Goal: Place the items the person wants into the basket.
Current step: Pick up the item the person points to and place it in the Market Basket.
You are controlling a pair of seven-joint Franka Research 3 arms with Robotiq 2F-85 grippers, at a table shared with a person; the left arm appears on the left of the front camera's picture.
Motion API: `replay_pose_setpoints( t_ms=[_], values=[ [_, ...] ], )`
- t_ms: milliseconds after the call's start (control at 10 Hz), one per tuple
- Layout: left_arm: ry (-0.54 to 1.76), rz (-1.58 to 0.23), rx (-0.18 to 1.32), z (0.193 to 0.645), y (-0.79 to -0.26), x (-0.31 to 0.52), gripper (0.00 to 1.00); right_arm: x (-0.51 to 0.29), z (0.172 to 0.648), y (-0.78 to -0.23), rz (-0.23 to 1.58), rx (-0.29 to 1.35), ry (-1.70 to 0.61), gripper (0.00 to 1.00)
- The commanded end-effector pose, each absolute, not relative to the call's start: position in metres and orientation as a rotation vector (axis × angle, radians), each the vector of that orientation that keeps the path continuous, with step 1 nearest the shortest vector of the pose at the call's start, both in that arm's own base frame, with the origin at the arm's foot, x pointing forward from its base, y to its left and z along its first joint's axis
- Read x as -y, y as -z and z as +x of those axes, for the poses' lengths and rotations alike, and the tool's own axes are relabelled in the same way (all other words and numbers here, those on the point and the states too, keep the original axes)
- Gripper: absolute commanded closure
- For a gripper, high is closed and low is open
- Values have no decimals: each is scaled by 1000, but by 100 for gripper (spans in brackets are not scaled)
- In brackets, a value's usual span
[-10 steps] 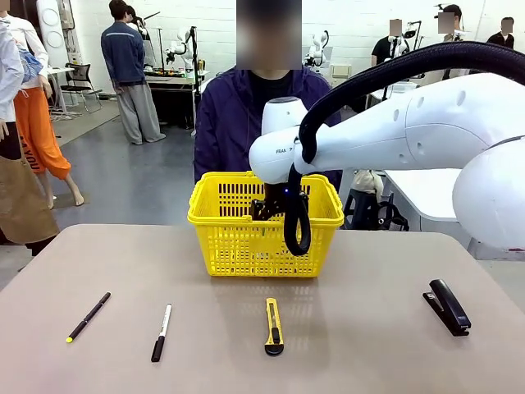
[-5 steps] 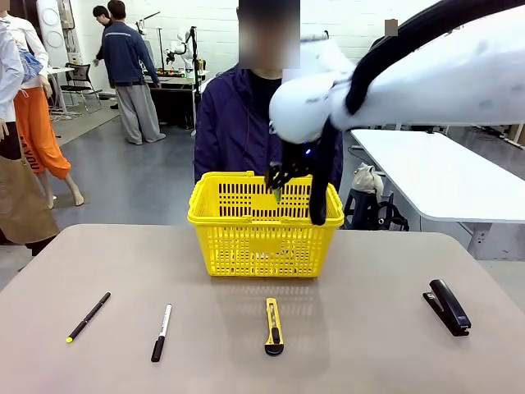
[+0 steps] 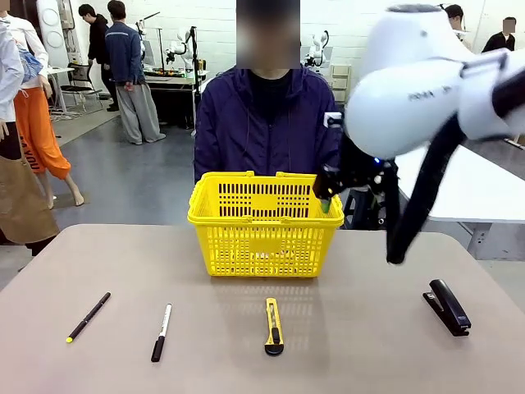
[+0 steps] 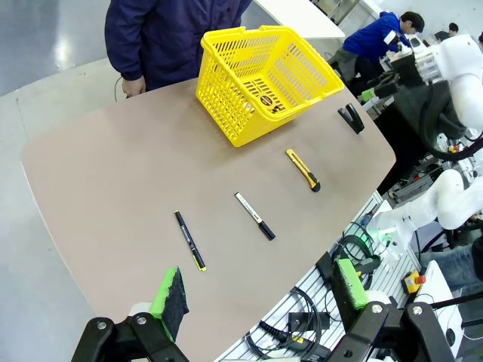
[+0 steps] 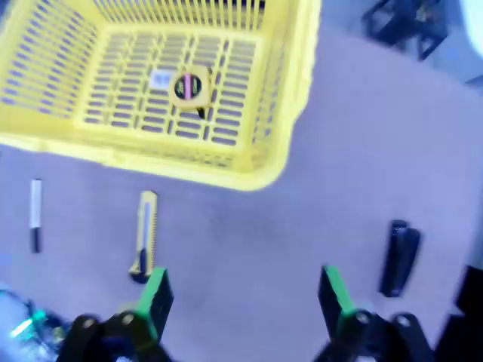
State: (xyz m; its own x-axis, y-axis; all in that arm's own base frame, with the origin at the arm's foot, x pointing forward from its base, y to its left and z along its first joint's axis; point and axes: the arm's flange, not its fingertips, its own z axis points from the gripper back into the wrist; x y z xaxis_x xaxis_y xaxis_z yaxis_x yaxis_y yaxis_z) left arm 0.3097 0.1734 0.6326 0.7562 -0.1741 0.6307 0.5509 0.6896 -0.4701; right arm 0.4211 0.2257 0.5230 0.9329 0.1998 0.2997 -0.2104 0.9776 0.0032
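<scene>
— Yellow basket (image 3: 246, 250), at the far side of the desk (image 3: 369, 353), about in the middle. What is in it?

— The tape measure (image 5: 188, 87). It lies on the basket's floor, round and yellow and black (the right wrist view looks down on it, a bit blurry).

— Where is the right hand (image 5: 243, 302)?

— Up in the air. In the front view it is by the basket's right edge. It is spread apart, with nothing in it.

— And the left hand (image 4: 260, 292)?

— High over the near edge of the desk, well apart from all the things. It is spread wide too, and it holds nothing.

— What about the pen (image 3: 88, 317)?

— It lies on the desk, on the near side and far to the left. Its yellow-green tip points at the near edge.

— And the marker (image 3: 162, 332)?

— Near the pen, on its right, not touching it. The black cap points at the near edge as well.

— Is there anything else on the desk?

— A knife (image 3: 273, 326), yellow and black, lies in front of the basket, in the middle. A black stapler (image 3: 447, 306) sits off to the right, well apart from the rest.

— And the person (image 3: 267, 123)?

— Standing right behind the basket, at the far side of the desk, in a dark jacket.
</scene>
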Motion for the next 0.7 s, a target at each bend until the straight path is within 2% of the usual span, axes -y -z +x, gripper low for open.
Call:
replay_pose_setpoints(
  t_ms=[0, 300, 600],
  values=[
    [434, -708, 598, 311, -634, -173, 0, -203, 423, -494, 129, 303, -248, 0],
    [434, -708, 598, 311, -634, -173, 0, -189, 425, -486, 165, 283, -195, 0],
    [434, -708, 598, 311, -634, -173, 0, -197, 422, -486, 115, 285, -211, 0]
  ],
)
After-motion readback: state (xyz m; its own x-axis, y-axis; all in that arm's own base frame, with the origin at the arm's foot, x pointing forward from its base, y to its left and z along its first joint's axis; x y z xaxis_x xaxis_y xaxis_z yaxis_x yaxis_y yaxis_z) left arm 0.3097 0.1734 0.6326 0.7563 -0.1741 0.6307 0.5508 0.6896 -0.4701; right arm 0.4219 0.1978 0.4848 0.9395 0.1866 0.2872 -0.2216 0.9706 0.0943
